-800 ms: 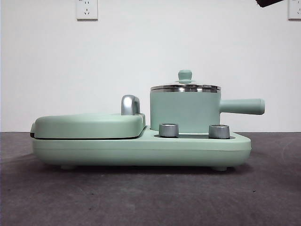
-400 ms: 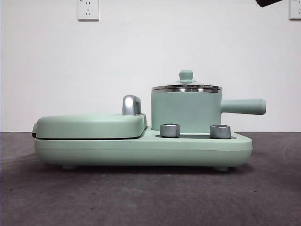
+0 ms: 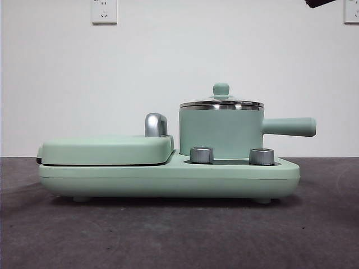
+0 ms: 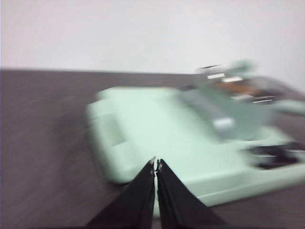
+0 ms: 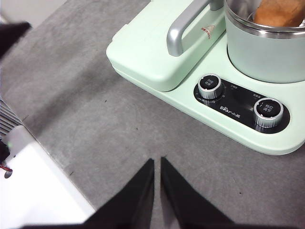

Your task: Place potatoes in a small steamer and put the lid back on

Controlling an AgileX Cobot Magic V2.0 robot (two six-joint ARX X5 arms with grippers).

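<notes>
The potato (image 5: 278,13) is seen inside the small steamer (image 3: 221,133), which is covered by the lid (image 3: 221,102). The left hand (image 4: 156,164) and right hand (image 5: 157,162) are held apart, empty, above the table (image 5: 95,119).

- My left wrist view is smeared with motion blur; the small steamer (image 4: 238,102) shows only as a soft mint shape, and an orange-brown patch at its top cannot be identified there.
- In my right wrist view the small steamer (image 5: 267,47) is cut off by the picture's edge; the potato (image 5: 279,12) inside is only partly in frame; the lid cannot be made out there.
- From the front, the steamer wall hides the contents; the lid (image 3: 221,102) shows edge-on only.
- One arm (image 3: 321,3) is a black tip at a top corner; I cannot tell which.
</notes>
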